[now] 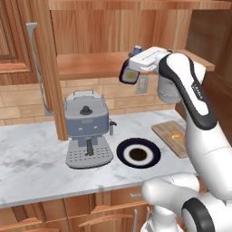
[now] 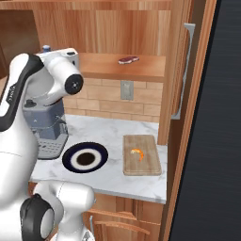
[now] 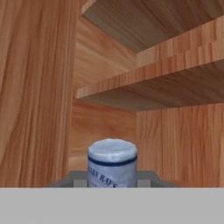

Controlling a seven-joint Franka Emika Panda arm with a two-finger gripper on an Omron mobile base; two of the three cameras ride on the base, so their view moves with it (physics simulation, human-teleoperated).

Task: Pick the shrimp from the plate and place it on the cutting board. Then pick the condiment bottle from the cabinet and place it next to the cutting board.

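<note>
We've got the condiment bottle (image 1: 128, 75) clamped in the gripper (image 1: 132, 68), tilted, out in front of the cabinet (image 1: 90, 63) shelf and high above the plate (image 1: 138, 153). We reckon it's small, stiff glass, smooth and breakable, so the mid-body hold suits it. Our count: one bottle, one plate, one cutting board (image 2: 141, 154) with one shrimp (image 2: 137, 152) on it, beside the plate.

Marble counter (image 1: 36, 158), tan brick backsplash (image 1: 22, 106), grey wall outlet (image 2: 125, 90).

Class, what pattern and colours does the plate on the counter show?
The plate: dark navy rim, white ring, dark centre; clearest in the right base view.
</note>
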